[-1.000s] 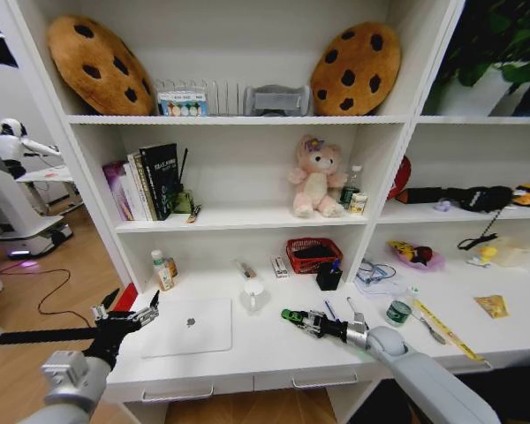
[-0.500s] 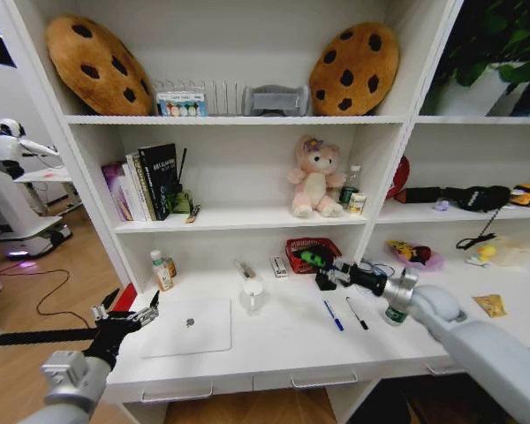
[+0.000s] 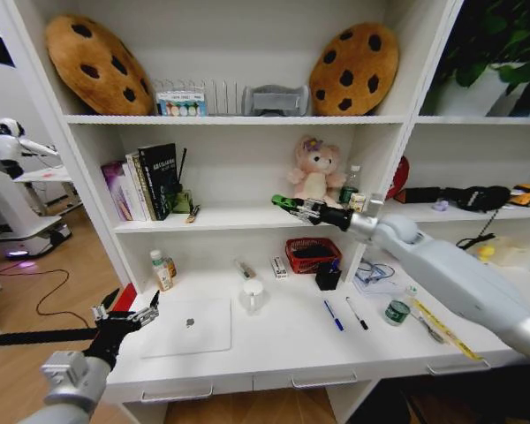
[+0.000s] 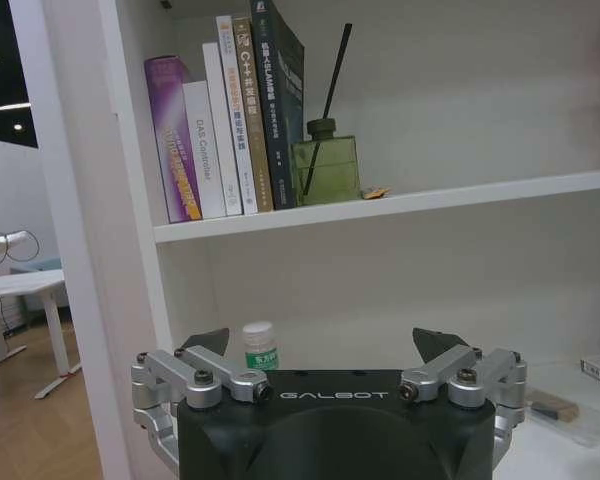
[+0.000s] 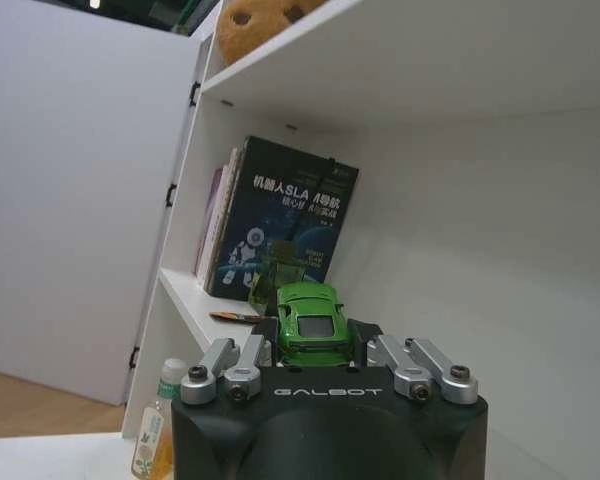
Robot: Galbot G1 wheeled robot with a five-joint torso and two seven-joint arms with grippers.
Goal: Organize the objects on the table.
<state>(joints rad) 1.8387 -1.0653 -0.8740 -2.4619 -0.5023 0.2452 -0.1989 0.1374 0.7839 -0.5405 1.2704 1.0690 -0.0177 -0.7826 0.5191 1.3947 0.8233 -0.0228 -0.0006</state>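
My right gripper is shut on the tiny green toy car, holding it at the height of the middle shelf, just left of the pink bear. The right wrist view shows the car clamped between the jaws of the right gripper, facing the books. On the table lie the silver laptop, a blue pen, a black pen and a green-labelled jar. My left gripper hovers open by the laptop's left edge, and the left wrist view shows the left gripper with nothing in it.
A white mug, a red basket, a black pen holder and a small bottle stand at the back of the table. Books and a green diffuser bottle occupy the middle shelf's left part. A yellow ruler lies at the right.
My right arm has carried the green car from low over the table up and left to the middle shelf beside the bear. The left arm has stayed still.
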